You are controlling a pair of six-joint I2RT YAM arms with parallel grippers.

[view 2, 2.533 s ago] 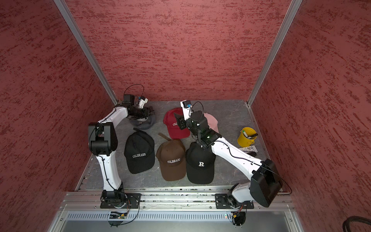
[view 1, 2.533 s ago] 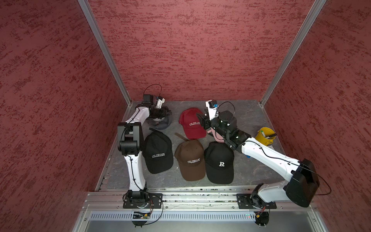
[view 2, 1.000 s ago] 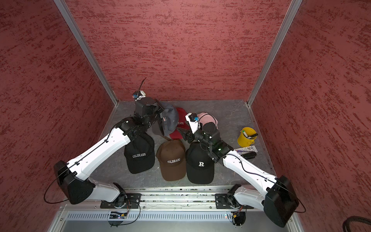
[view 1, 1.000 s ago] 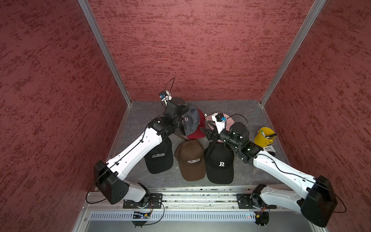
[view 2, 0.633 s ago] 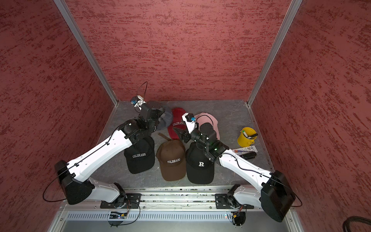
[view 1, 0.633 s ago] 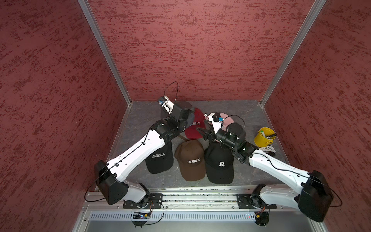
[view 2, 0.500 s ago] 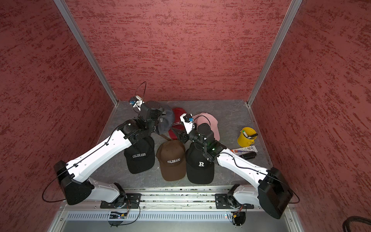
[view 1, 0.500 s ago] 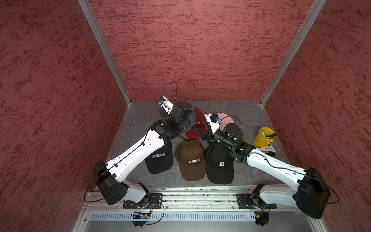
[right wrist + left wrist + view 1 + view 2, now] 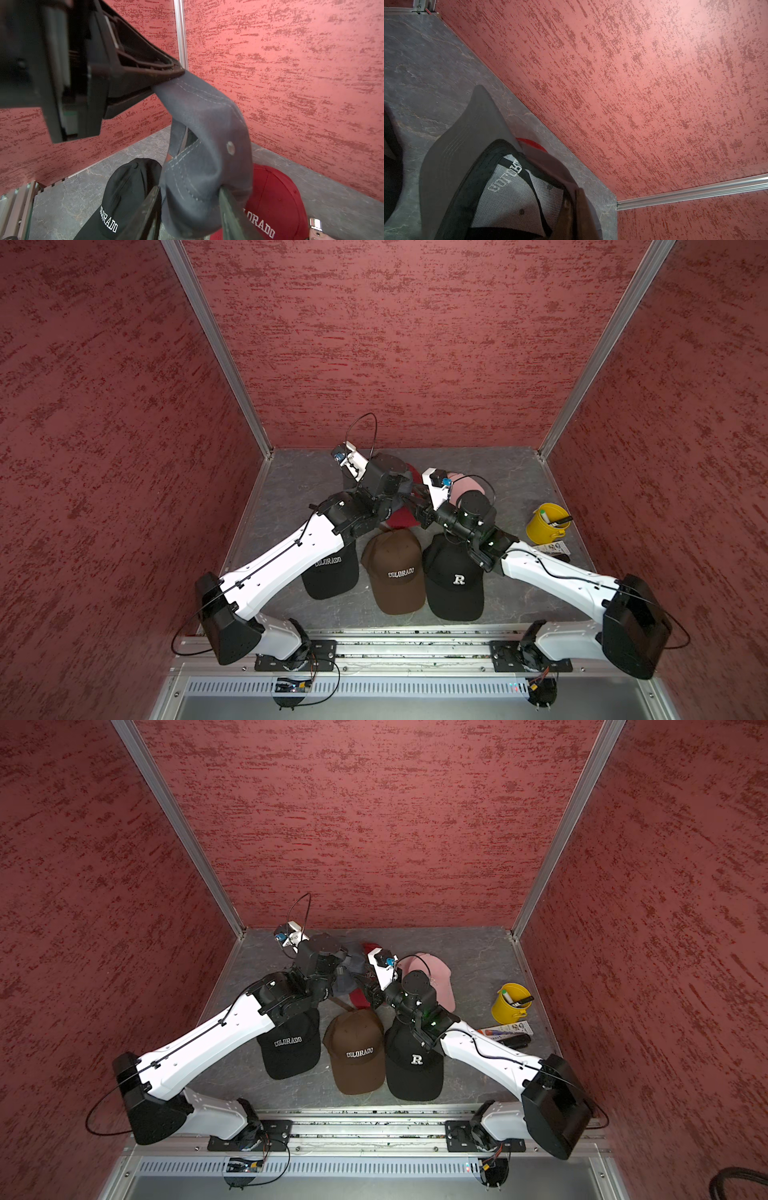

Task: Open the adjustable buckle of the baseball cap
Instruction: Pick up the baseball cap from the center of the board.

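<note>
the grey cap (image 9: 207,124) hangs in the air above the back middle of the tabletop (image 9: 478,952), stretched between the two arms. the left gripper (image 9: 168,80) has its fingers (image 9: 145,68) pinched tight on a stitched edge of the cloth at the top. the right gripper (image 9: 188,191) comes from below. its fingers (image 9: 145,212) stand narrow on either side of the bunched lower part of the cap, and both press the cloth. a small eyelet shows on the grey crown between the two holds. a strap runs behind the fold, but i cannot make out the buckle.

in the left wrist view the cap (image 9: 456,155) shows its inside: a pale mesh lining, mirrored letters, and the brim pointing to the left.

in a top view the cap (image 9: 347,975) sits where the two wrists meet, over the red cap (image 9: 359,996). nearer the rail three caps lie in a row, close together: a black cap (image 9: 289,1048) reading colorado, a brown cap (image 9: 357,1048) and an r cap (image 9: 413,1056). a pink cap (image 9: 432,973) lies behind the right wrist. a yellow bucket (image 9: 509,1004) stands well apart on the right.
</note>
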